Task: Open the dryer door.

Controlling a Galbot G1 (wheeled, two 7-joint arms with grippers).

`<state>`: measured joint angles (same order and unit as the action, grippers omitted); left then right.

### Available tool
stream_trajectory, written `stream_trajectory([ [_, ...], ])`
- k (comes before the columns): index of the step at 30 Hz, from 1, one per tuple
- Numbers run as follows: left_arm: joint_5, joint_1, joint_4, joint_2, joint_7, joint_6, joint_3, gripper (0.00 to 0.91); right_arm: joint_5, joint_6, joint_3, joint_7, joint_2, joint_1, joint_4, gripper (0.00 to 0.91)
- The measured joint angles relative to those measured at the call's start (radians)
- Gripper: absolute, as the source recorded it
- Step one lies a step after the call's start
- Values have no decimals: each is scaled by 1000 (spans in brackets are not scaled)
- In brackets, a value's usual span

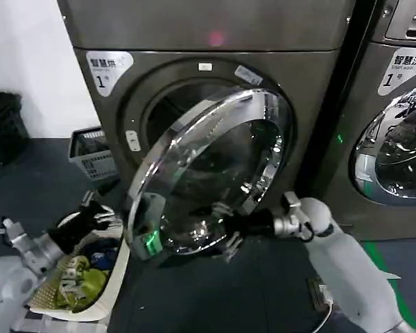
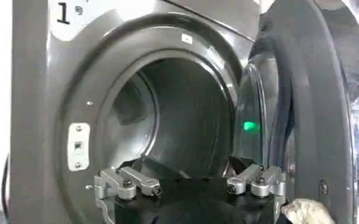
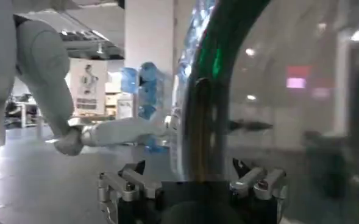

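Note:
The grey dryer (image 1: 208, 41) stands ahead with its round glass door (image 1: 215, 180) swung partly out, hinged on the right, so the dark drum (image 2: 173, 115) shows behind it. My right gripper (image 1: 229, 232) is at the door's lower edge. It is open, and the chrome door rim (image 3: 197, 109) passes between its spread fingers (image 3: 190, 165) without being clamped. My left gripper (image 1: 97, 211) hovers low on the left over a laundry basket, facing the drum opening. It is open (image 2: 188, 167) and holds nothing. The door's inner side (image 2: 307, 97) stands to one side of it.
A white laundry basket (image 1: 83, 277) with clothes sits on the floor at the lower left. A grey crate (image 1: 93, 152) stands by the dryer's left side, with a black bag (image 1: 3, 125) farther left. A second machine (image 1: 402, 139) stands on the right.

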<state>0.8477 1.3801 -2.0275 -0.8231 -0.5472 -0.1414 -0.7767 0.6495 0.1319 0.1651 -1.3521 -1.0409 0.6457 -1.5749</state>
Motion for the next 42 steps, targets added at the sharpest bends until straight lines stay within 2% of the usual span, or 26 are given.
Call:
stream_trajectory([
  [8,-12,-36,21,0,-41,0,63,907,-36,1,213,-2,20,76,20,907],
  [13,-18,-60,26,4,-57,-11,111,907,-20,-2,373,3,48,149,-9,907],
  [16,-18,-81,30,14,-65,-11,139,907,-15,-44,465,30,52,194,-30,907],
  [26,-12,-148,18,46,-91,-7,249,907,9,-92,755,140,33,301,-79,907],
  [33,-11,-210,-2,58,-85,-8,361,907,59,-174,945,296,-9,439,-159,907],
  [34,-14,-221,-3,58,-84,-7,380,907,70,-192,967,328,-16,460,-171,907],
  [37,-15,-254,-8,58,-84,-6,435,907,108,-291,1036,501,-39,530,-209,907],
  [38,-15,-265,-8,58,-84,-6,451,907,109,-306,1057,552,-44,548,-216,907],
  [40,-20,-285,-9,53,-84,-4,486,907,108,-309,1102,657,-49,580,-231,907],
  [42,-20,-299,-13,46,-82,-4,517,907,107,-290,1150,750,-49,604,-245,907],
])
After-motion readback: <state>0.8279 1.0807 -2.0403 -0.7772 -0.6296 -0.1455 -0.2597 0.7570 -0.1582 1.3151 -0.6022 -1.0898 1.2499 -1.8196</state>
